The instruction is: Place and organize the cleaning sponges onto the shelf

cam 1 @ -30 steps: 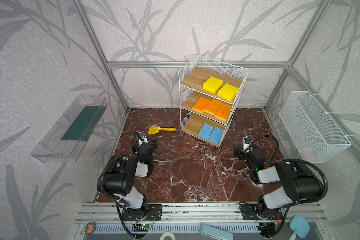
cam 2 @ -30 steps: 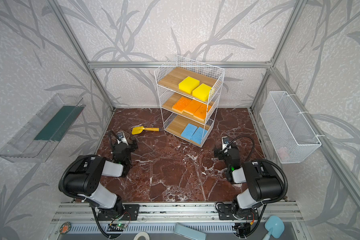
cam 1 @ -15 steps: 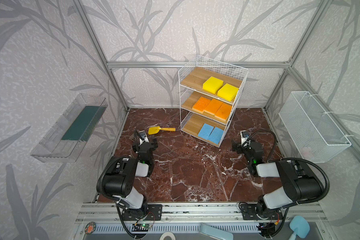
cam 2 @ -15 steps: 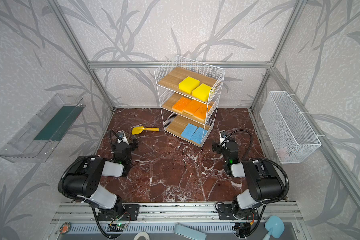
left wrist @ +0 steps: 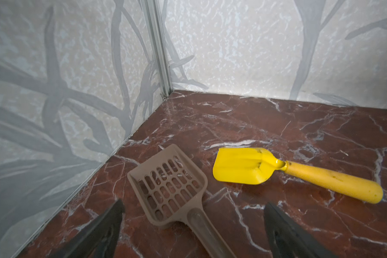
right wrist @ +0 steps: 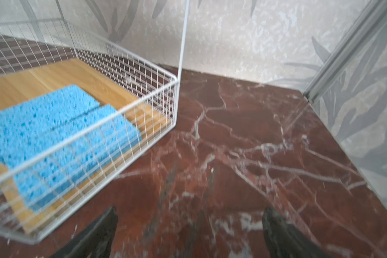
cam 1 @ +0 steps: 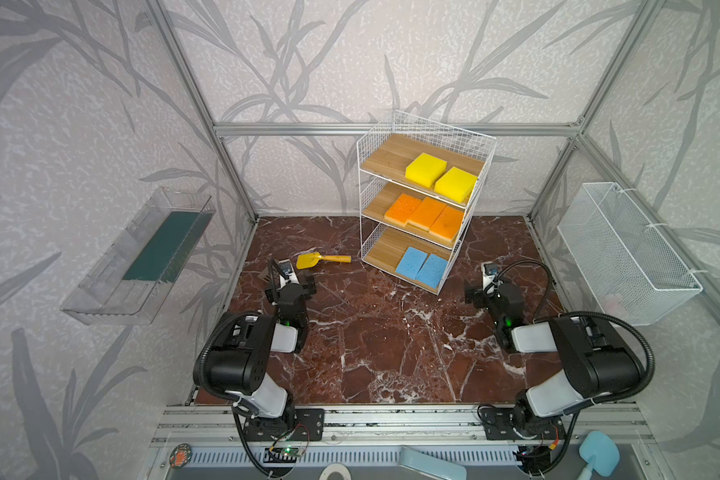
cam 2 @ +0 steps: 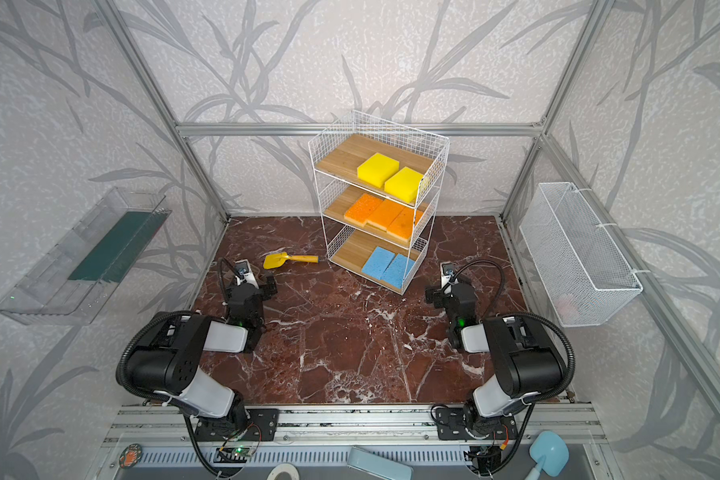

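Surroundings: walls with grey leaf wallpaper and an aluminium frame close the cell on three sides.
Bench: red-brown marble with white veins (cam 1: 371, 332); both arms are folded low near its front edge.
Shelf: the three-tier white wire shelf (cam 1: 387, 156) with wooden boards stands at the back of the bench, a little right of the middle and turned at an angle.
Top tier: two yellow sponges (cam 1: 425, 169) lie side by side, touching.
Middle tier: three orange sponges (cam 1: 427, 213) lie in one row, edge to edge.
Bottom tier: two blue sponges (cam 1: 412, 262) lie side by side near the open front.
Left end effector (left wrist: 193, 204): jaws are spread wide and hold nothing. It points to the far left corner, and the handle of a brown slotted scoop (left wrist: 170, 185) lies on the bench between its fingers.
Right end effector (right wrist: 189, 209): jaws are spread wide and empty, low over bare marble just beside the near right corner of the shelf.
Yellow scoop (cam 1: 308, 260): it lies flat on the bench left of the shelf, handle toward the shelf.
Side walls: a clear plastic tray (cam 1: 138, 257) hangs on the left wall, a white mesh basket (cam 1: 624, 249) on the right wall.
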You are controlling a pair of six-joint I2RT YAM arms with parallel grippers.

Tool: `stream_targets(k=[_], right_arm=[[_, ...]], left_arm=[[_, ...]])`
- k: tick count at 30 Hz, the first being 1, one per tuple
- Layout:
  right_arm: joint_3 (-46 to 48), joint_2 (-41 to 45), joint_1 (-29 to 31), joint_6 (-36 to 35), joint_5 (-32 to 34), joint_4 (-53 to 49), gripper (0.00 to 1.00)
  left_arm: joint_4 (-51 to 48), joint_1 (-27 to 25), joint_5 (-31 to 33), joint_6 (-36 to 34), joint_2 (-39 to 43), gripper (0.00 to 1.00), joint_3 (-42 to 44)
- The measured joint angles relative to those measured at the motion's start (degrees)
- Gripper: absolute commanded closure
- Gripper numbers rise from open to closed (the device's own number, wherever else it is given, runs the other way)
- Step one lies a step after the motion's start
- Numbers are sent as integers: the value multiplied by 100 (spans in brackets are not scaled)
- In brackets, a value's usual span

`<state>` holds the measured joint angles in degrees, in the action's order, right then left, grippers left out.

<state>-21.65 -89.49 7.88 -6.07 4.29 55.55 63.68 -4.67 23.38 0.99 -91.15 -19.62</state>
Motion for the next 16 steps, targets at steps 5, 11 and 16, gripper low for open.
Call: stream_targets(k=[5,11,16], right_arm=[[778,83,7,-11,-17,855,1],[1038,-57,7,-66,-44,1025,1],[846,76,7,-94,-59,929,1]], left_arm=[[225,-17,26,-17,-15,1,219],[667,-20,-46,-48,-61,1,758],[28,90,-291,-48,-42,1,118]])
